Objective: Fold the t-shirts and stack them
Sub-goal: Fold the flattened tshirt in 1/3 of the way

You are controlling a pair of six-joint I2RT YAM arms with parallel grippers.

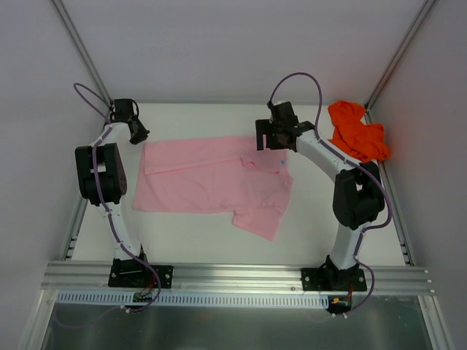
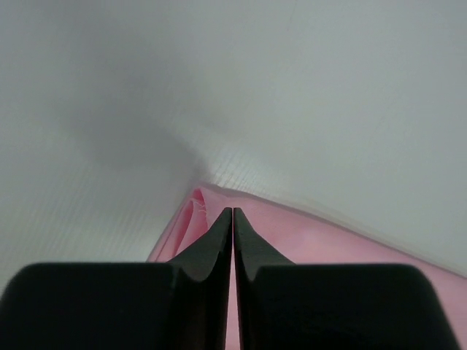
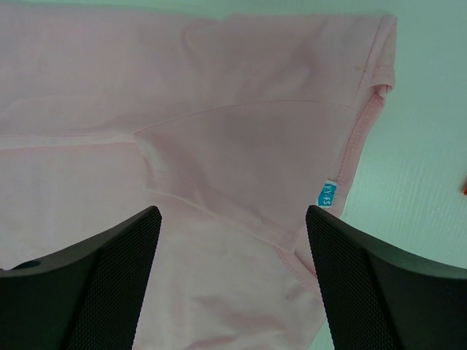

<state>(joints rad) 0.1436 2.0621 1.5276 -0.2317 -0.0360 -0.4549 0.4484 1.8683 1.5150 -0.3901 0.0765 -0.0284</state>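
Pink t-shirt (image 1: 211,179) lies flat mid-counter (image 1: 190,237), with a hand at each far corner.
Its far edge is folded over, and one sleeve points toward the arm bases. The left hand (image 2: 232,213) is closed with its tips at the far-left corner; I cannot tell whether cloth is pinched. The right hand (image 1: 271,140) hangs open above the far-right part, by a blue label (image 3: 330,194). The orange-red t-shirt (image 1: 356,131) lies crumpled in the far-right corner, beyond the right arm (image 1: 328,157).

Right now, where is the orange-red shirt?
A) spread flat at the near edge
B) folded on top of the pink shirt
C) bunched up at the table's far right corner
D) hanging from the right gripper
C: the orange-red shirt lies crumpled in a heap at the far right corner of the table, apart from the pink shirt, which is spread out mid-table.
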